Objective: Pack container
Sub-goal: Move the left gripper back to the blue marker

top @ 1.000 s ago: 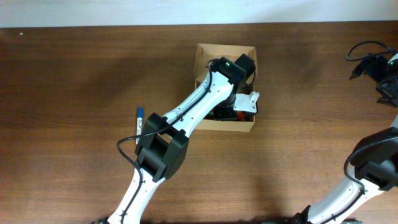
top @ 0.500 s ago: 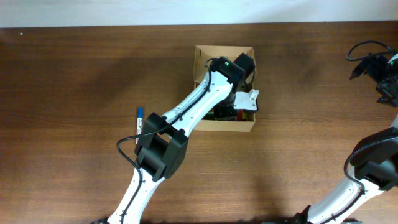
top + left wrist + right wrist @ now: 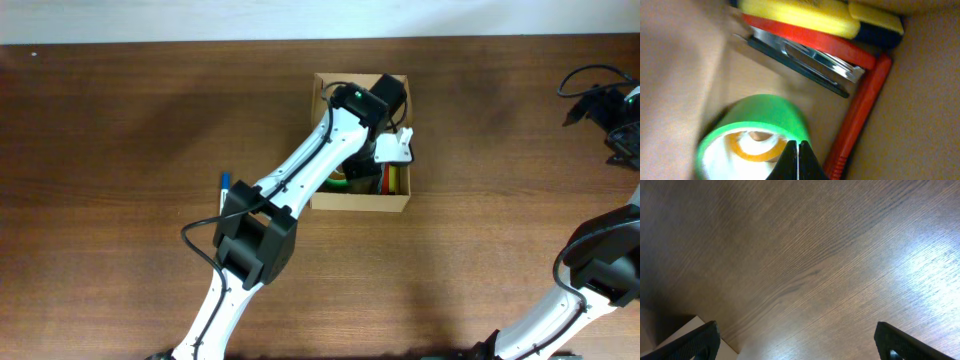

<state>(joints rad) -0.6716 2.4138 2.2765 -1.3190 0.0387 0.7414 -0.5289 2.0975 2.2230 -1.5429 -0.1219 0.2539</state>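
The container (image 3: 360,203), a tan cardboard box, sits at the table's far middle with my left arm reaching into it. In the left wrist view a green tape roll (image 3: 755,127) lies on the box floor, with a red pen (image 3: 862,112), a black and silver clip (image 3: 805,57) and yellow items (image 3: 805,15) along the cardboard wall (image 3: 925,100). My left gripper (image 3: 798,160) hovers just over the roll's rim, shut with nothing between its fingers. My right gripper (image 3: 800,342) is open over bare wood at the far right.
A blue-capped pen (image 3: 224,187) lies on the table to the left of the box, beside my left arm. Black cables (image 3: 590,85) lie at the far right near my right arm (image 3: 615,250). The table's far edge meets a white wall.
My left gripper's fingers have closed together empty, and the wrist has shifted toward the far side of the box. The green tape roll now shows inside it. The right arm is still.
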